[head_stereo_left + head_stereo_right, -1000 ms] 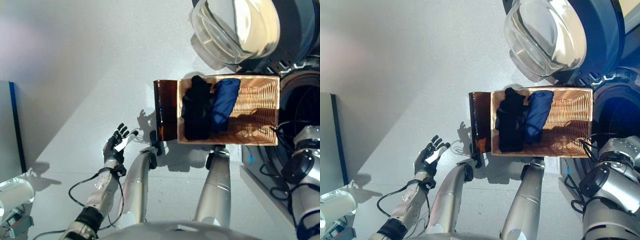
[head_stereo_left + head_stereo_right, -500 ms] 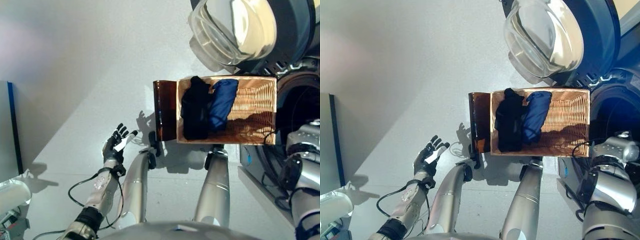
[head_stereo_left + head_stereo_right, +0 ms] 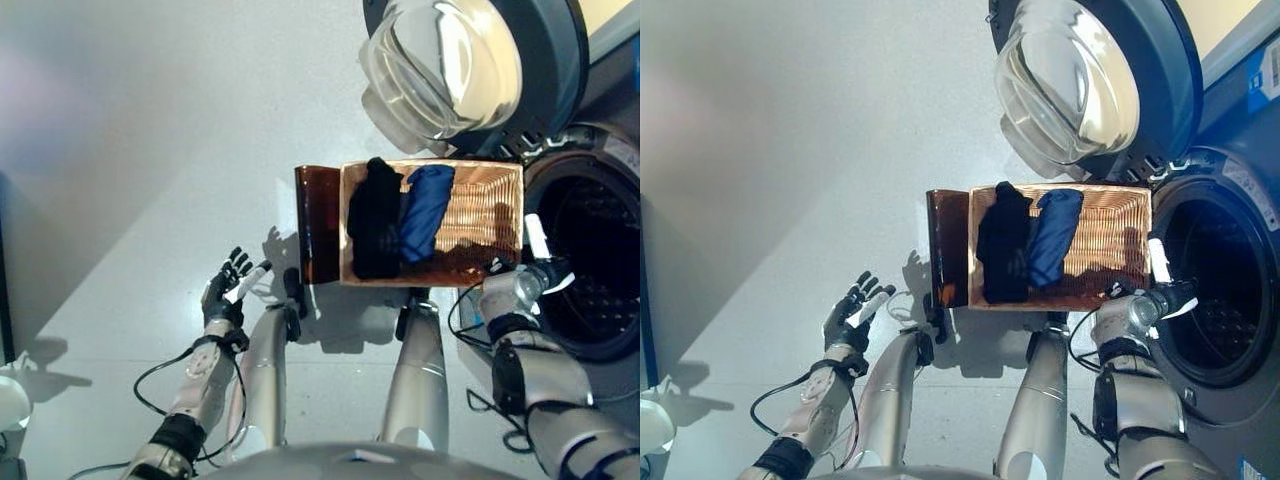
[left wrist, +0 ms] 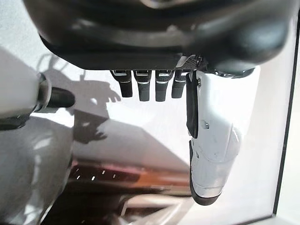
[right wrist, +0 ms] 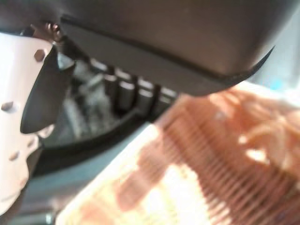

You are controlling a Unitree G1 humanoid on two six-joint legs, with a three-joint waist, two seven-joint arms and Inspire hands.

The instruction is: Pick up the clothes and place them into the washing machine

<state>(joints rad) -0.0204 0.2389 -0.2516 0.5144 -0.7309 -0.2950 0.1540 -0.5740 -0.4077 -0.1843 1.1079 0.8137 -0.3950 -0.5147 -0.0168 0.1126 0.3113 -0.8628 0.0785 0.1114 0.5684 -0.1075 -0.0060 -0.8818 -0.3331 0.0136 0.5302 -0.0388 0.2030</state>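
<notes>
The robot's right hand point(image 3: 530, 275), with its white thumb cover, has been brought forward and is now seen at the right end of the woven wicker basket point(image 3: 480, 180), between that end and the dark round opening of the washing machine point(image 3: 590, 270). One second ago only the forearm was seen at the right edge. The whole picture has shifted, so the camera was moved.

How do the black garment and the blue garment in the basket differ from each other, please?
The black garment lies nearer the basket's dark end panel; the blue garment lies beside it, toward the washing machine. The black garment looks bulkier and more crumpled, whereas the blue garment is a slimmer, smoother roll. Both lie across the basket, side by side and touching, and neither hand holds them.
</notes>
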